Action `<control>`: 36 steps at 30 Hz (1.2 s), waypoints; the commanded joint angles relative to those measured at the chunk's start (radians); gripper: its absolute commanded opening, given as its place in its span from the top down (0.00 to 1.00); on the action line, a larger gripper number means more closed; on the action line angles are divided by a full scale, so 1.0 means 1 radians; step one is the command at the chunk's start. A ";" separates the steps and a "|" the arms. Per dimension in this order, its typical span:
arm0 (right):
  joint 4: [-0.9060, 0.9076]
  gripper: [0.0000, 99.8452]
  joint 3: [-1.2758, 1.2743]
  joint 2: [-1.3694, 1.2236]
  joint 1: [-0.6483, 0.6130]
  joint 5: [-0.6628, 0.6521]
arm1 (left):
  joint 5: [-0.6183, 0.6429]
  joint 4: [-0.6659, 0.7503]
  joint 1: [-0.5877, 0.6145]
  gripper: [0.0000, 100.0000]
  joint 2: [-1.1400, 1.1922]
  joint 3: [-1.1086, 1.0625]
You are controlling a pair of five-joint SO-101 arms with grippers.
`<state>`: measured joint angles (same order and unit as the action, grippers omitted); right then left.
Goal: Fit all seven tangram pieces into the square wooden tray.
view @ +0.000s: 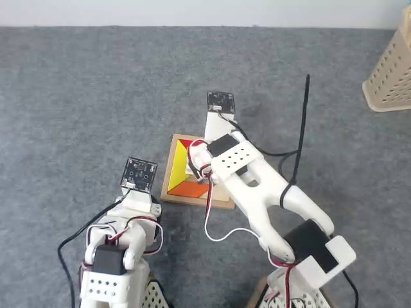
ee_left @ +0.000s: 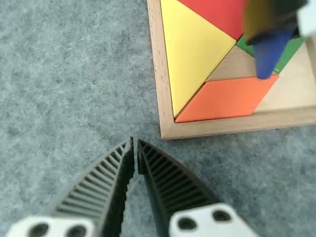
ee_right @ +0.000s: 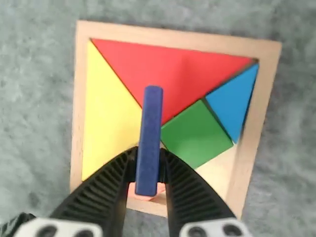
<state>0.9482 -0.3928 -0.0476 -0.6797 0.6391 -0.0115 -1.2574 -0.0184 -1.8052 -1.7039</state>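
Left hand [ee_left: 134, 148]: pinched shut tip to tip, nothing between the two ribbed black fingers [ee_left: 98, 182]. Poised over grey, felt-like tabletop [ee_left: 74, 74], just beside a corner of the tray [ee_left: 157, 74] and apart from it. Left arm [view: 115, 256] folded low at the near edge, white shell, wrist tipped forward and down.

Next, one square tray of pale wood with a raised rim, flat on the tabletop between the two arms. Five flat, smooth pieces lying inside:
- two large triangles, one yellow triangle [ee_right: 103, 113] and one red triangle [ee_right: 177, 69], edge to edge
- one green square [ee_right: 195, 133]
- one light blue triangle [ee_right: 234, 103] in a corner
- one orange parallelogram [ee_left: 222, 98] along the rim beside the yellow

Patch of bare wood floor beside the green square.

Right arm [view: 257, 186] stretched forward and across over the tray, wrist bent down. Right hand [ee_right: 148, 155] clamped on one dark blue piece [ee_right: 150, 118], held on edge above the tray's middle. Contact with the tray floor impossible to tell.

Further right, one black cable [view: 302, 122] trailing over the tabletop. At the far right edge, one beige perforated basket [view: 393, 64], well apart from the tray.
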 commanded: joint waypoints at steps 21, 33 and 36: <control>0.042 0.76 0.032 0.013 0.091 -0.097 | 0.008 -0.006 0.002 0.99 -0.020 0.019; 0.019 0.95 0.026 0.153 0.110 -0.519 | 0.008 -0.006 0.002 0.99 -0.020 0.019; -0.035 0.97 0.025 0.124 0.117 -0.640 | 0.008 -0.006 0.002 0.99 -0.020 0.019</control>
<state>0.9605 -0.3928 0.0368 -0.5815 0.1312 -0.0115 -1.2574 -0.0184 -1.8052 -1.7039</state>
